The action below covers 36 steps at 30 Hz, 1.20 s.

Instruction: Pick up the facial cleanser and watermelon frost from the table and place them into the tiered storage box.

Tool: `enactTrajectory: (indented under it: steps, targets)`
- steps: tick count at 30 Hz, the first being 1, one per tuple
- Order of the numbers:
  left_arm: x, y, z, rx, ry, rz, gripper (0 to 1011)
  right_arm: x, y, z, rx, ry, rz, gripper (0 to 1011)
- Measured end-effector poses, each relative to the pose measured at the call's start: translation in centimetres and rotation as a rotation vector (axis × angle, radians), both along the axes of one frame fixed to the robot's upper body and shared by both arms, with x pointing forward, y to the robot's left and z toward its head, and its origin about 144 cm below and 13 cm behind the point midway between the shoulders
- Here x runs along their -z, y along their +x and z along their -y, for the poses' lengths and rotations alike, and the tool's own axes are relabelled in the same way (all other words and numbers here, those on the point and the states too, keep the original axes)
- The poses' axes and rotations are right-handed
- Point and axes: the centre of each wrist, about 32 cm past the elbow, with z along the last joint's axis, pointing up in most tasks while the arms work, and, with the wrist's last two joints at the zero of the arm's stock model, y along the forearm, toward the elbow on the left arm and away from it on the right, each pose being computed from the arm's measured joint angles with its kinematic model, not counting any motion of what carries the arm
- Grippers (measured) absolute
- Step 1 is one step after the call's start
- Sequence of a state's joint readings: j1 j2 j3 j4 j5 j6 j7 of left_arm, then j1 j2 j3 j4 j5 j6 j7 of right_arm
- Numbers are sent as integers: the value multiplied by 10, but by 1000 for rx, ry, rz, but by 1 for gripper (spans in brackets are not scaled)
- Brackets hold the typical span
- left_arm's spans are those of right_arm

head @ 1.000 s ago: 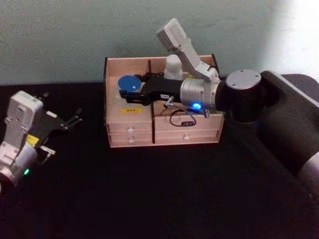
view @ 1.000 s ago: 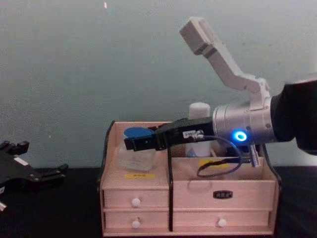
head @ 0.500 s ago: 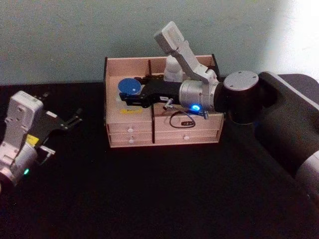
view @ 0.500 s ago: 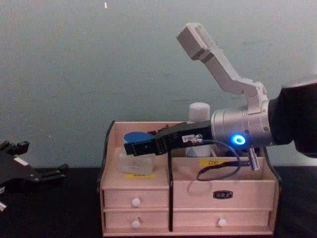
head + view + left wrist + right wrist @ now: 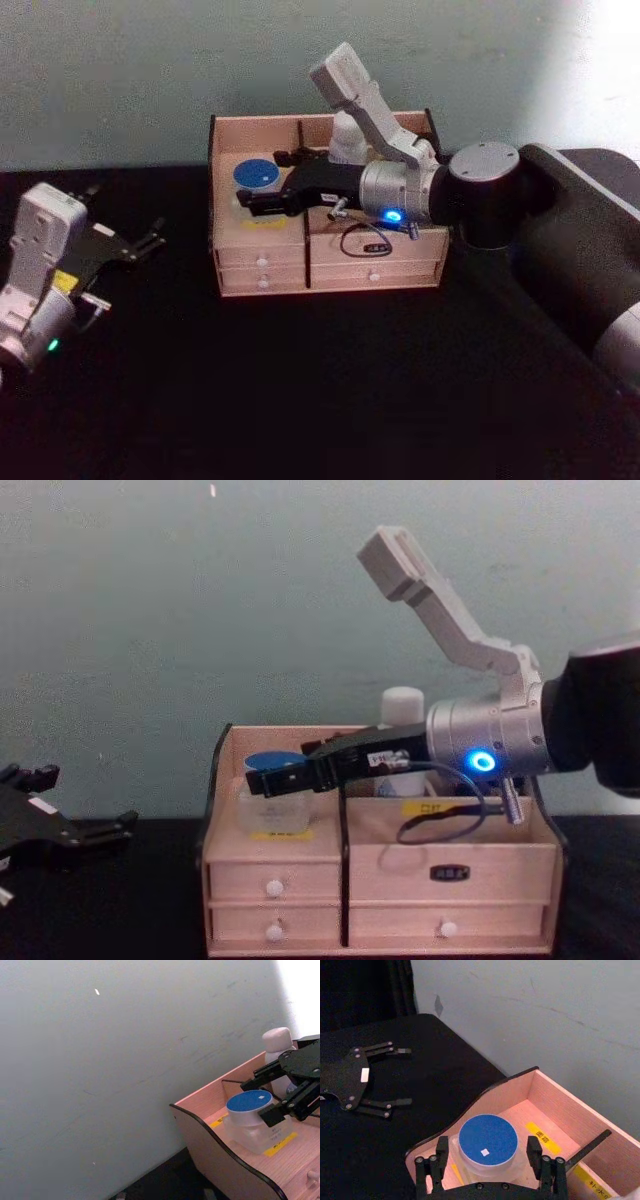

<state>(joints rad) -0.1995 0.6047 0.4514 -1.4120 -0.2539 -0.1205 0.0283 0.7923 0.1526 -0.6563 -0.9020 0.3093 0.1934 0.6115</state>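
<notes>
The watermelon frost (image 5: 257, 173), a clear jar with a blue lid, stands in the left front compartment of the tiered storage box (image 5: 270, 270). My right gripper (image 5: 262, 182) reaches over the box from the right and is open around the jar; in the right wrist view its fingers (image 5: 442, 1152) stand on both sides of the jar (image 5: 487, 1140). The facial cleanser (image 5: 345, 135), a white bottle, stands upright in a rear compartment behind the right arm. My left gripper (image 5: 150, 235) is parked open at the table's left, away from the box.
The box (image 5: 400, 870) stands at the back of the black table (image 5: 300, 380) against a pale green wall, its small drawers with white knobs (image 5: 274, 888) closed. A loose black cable (image 5: 440, 815) hangs from the right wrist over the box front.
The right gripper has opened and let go of the jar in the left compartment. The left arm has not moved.
</notes>
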Motion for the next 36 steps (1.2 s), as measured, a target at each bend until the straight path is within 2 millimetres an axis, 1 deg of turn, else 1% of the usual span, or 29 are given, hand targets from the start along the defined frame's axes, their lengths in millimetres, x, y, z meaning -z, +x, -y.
enactTrajectory:
  steps: [1,2,11,17,24,30,36]
  targets:
    - [0,0,0,0,0,0,1001,0,0,0,0,0,0,995]
    - [0,0,0,0,0,0,1001,0,0,0,0,0,0,1002]
    - [0,0,0,0,0,0,1001,0,0,1,-2,3,-1,1002]
    - [0,0,0,0,0,0,1001,-7,-5,6,-14,42,29,1002]
    - [0,0,0,0,0,0,1001,-21,-19,18,-25,91,103,1002]
    - [0,0,0,0,0,0,1001,-35,-34,33,-15,152,182,1002]
    - [0,0,0,0,0,0,1001,-43,-49,51,57,189,248,1002]
